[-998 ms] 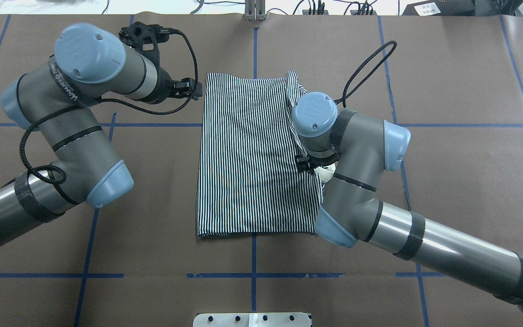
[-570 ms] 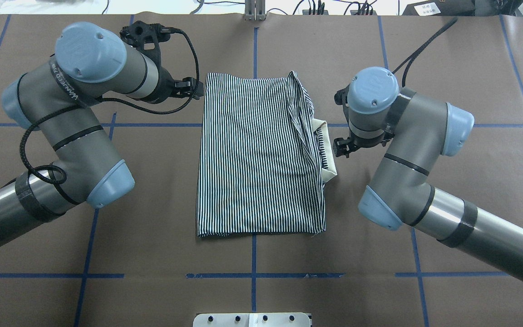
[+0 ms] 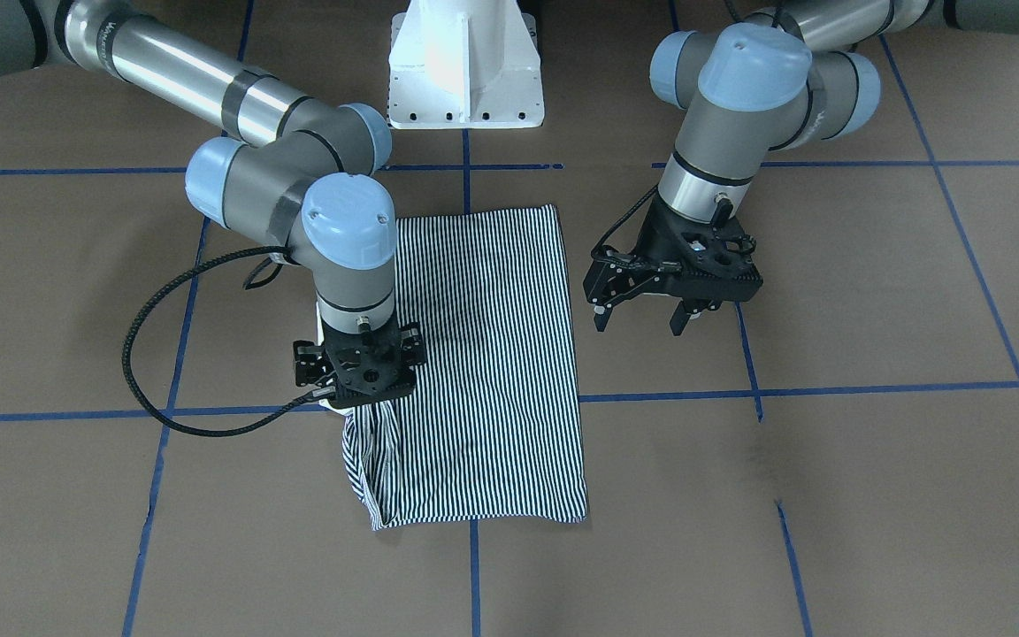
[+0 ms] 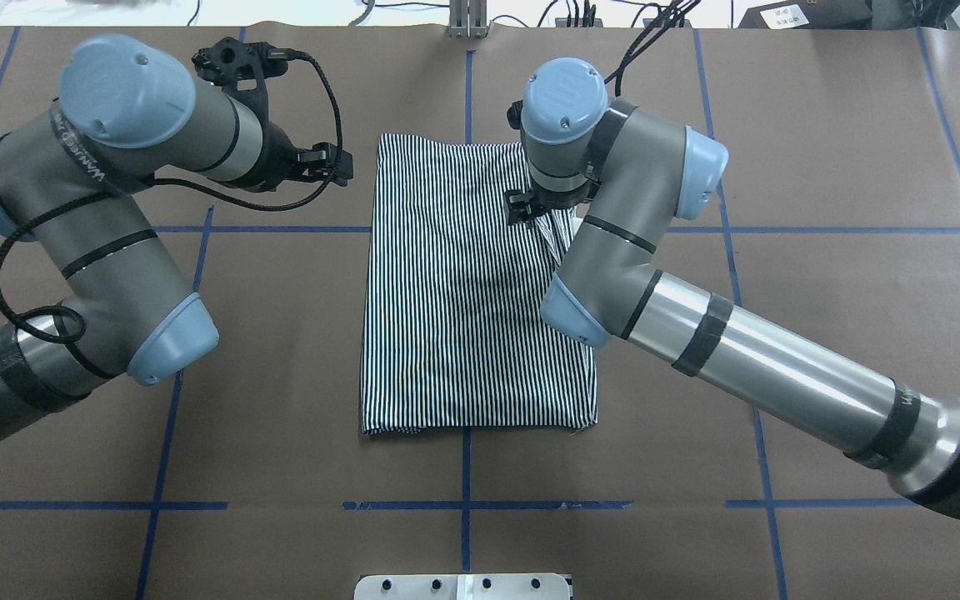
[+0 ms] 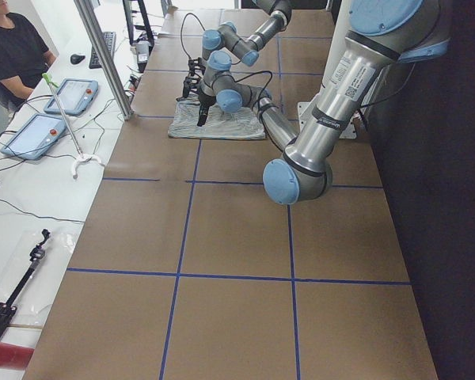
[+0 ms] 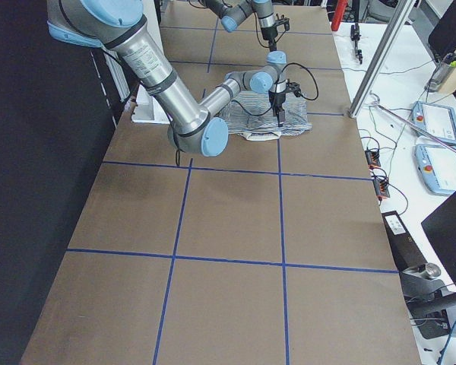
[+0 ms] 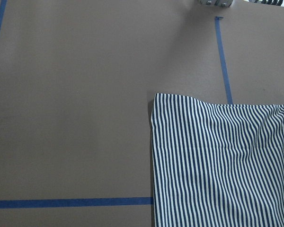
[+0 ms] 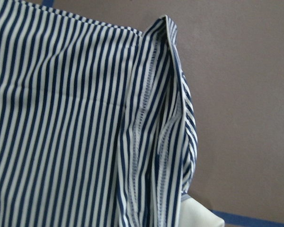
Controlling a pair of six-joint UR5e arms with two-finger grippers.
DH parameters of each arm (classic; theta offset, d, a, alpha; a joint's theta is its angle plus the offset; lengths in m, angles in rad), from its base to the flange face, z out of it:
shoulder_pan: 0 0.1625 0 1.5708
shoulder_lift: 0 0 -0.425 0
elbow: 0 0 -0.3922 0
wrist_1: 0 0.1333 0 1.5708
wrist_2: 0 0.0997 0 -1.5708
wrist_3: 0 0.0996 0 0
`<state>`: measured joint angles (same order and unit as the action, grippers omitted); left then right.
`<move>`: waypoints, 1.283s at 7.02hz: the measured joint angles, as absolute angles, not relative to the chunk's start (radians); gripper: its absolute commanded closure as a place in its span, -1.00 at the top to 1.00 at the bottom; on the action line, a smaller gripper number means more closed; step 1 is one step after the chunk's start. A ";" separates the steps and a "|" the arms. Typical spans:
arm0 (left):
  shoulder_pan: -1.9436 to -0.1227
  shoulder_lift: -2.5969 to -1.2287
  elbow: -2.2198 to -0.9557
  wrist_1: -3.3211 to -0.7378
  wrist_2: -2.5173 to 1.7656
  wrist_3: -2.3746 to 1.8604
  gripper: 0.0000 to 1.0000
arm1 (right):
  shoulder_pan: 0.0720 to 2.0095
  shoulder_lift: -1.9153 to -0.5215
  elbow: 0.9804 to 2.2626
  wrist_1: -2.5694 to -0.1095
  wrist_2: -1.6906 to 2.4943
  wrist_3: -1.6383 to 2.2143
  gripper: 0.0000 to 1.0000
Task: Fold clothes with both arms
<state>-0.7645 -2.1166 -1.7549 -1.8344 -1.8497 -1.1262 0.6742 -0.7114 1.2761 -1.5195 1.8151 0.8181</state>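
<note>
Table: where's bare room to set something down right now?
Free: the table at far right, beyond the right arm; also the near strip between the hem of the shirt and the pedestal. Crowded: the garment's far end, with the left claw beside it and the right claw over its bunched edge.

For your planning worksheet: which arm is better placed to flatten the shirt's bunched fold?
Probably right: the right gripper is over the bunched fold; the left gripper hangs open off the shirt.
</note>
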 measured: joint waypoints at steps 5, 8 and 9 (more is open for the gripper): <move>-0.766 -2.087 -1.798 -1.835 -1.861 -1.126 1.00 | 0.669 -0.687 1.154 -1.491 1.785 0.751 1.00; -0.765 -2.094 -1.798 -1.835 -1.862 -1.126 1.00 | 0.742 -0.746 1.156 -1.487 1.785 0.617 1.00; -0.764 -2.094 -1.796 -1.835 -1.862 -1.127 1.00 | 0.780 -0.771 1.163 -1.485 1.792 0.565 1.00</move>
